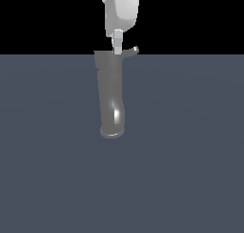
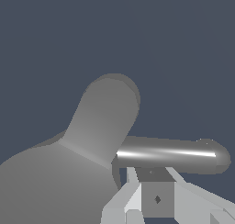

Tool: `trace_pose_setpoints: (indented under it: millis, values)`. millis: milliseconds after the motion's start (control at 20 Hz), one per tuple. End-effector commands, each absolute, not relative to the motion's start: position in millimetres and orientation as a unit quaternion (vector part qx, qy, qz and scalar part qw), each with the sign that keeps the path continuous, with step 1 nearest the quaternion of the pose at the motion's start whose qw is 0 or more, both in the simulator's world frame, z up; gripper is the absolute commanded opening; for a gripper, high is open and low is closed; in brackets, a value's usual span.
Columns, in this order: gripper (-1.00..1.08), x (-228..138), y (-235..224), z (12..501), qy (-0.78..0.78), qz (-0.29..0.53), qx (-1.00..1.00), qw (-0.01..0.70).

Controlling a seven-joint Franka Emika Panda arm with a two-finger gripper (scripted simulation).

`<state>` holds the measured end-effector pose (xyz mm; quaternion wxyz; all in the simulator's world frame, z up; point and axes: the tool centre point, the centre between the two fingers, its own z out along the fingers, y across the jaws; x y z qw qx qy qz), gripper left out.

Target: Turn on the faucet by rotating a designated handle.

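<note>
Hovering over collar end of faucet (image 1: 111,96): white gripper (image 1: 117,46), fingertips right at the collar top. Handle (image 1: 130,51) sticking out sideways toward exterior view's right, just beside the fingertips; contact unclear. Faucet standing upright on dark grey floor (image 1: 190,155), rimmed mouth at the end away from the gripper. Wrist view: handle (image 2: 172,155) just beyond gripper (image 2: 156,198), faucet tube (image 2: 101,122) beside it. Finger spacing: cannot tell.
</note>
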<state>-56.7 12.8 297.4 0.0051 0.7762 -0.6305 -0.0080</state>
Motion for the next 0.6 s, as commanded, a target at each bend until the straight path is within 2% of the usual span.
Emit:
trace_pose_setpoints:
  millis: [0,550]
  values:
    - [-1.00,-56,9,297,-0.633,-0.011,0.774,0.001]
    - [-1.00,-25,-11,297,-0.645,-0.007,0.764,0.000]
